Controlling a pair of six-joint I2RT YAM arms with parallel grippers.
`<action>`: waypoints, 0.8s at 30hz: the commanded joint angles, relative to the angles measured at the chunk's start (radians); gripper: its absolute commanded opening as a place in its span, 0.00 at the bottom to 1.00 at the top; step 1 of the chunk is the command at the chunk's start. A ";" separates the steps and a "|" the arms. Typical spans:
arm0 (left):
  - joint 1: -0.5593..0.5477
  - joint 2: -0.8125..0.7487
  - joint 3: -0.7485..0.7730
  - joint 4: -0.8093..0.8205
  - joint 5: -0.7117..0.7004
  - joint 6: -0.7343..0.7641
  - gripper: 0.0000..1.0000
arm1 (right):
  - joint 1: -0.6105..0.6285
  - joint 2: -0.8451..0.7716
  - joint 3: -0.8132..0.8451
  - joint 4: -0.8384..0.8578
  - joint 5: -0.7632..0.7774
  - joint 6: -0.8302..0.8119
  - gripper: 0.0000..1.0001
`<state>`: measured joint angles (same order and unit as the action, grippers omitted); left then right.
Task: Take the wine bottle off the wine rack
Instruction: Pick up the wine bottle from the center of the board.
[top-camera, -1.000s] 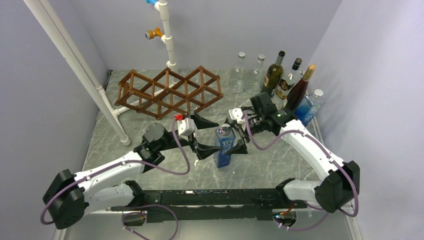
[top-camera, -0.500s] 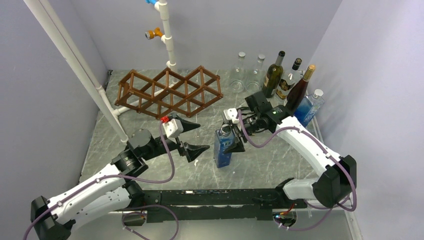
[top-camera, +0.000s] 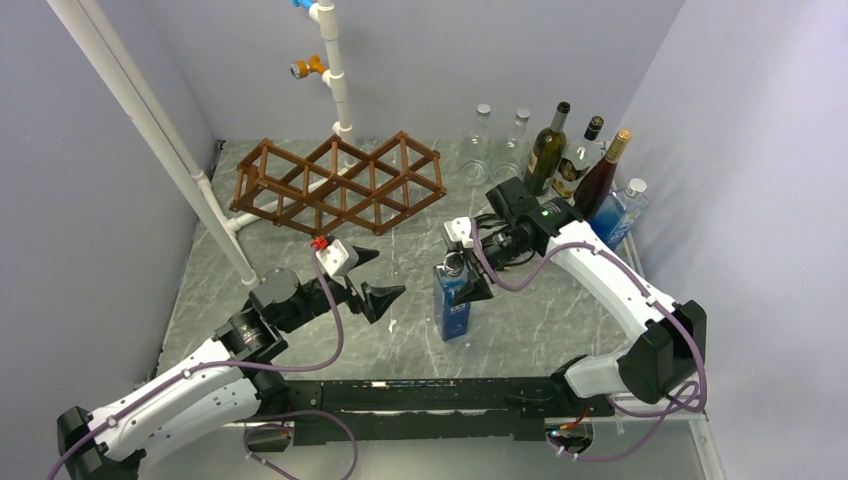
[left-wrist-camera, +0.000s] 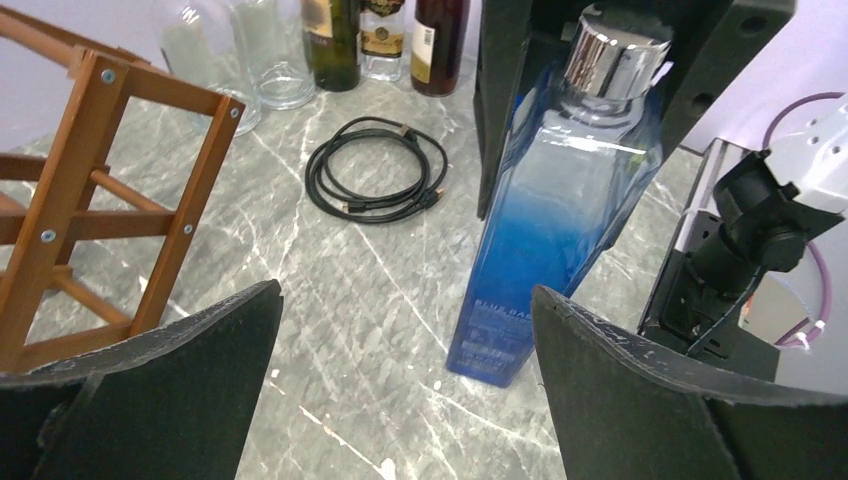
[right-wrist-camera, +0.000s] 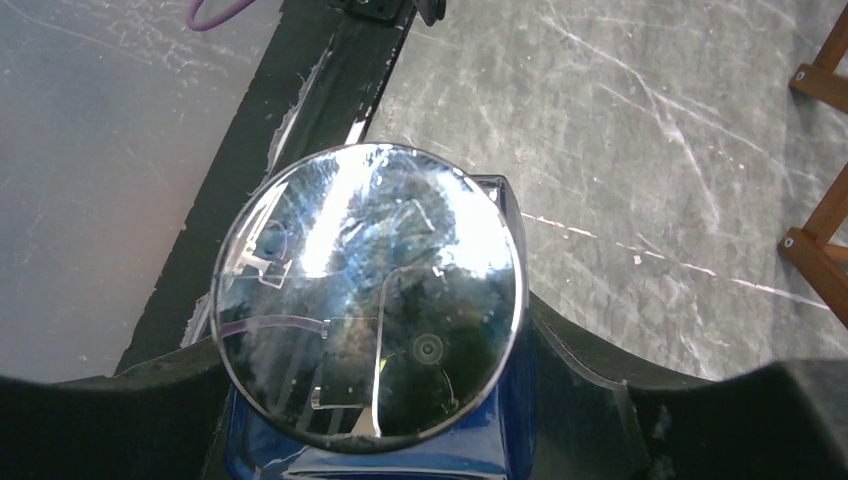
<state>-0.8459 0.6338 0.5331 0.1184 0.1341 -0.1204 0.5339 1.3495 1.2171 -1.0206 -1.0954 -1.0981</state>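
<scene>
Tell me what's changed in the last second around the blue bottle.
The left end effector, open, pulled back toward its base, away from the blue bottle. The right end effector stayed at the bottle's cap and has been closing around its top. The bottle stands upright about where it was; the rack and back-row bottles haven't moved.

Top camera high, facing down; both wrist cameras close, sharing blue bottle (left-wrist-camera: 560, 200).
</scene>
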 joint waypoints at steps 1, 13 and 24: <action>-0.003 -0.025 -0.019 0.011 -0.064 -0.013 0.99 | -0.004 -0.007 0.110 -0.078 -0.055 -0.048 0.00; -0.004 -0.048 -0.052 0.012 -0.119 -0.008 0.99 | -0.102 -0.019 0.185 -0.141 -0.095 -0.028 0.00; -0.004 -0.037 -0.078 0.058 -0.131 -0.049 1.00 | -0.222 -0.056 0.183 -0.137 -0.133 -0.021 0.00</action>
<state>-0.8459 0.5976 0.4568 0.1150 0.0193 -0.1440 0.3439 1.3590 1.3323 -1.1740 -1.0870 -1.1183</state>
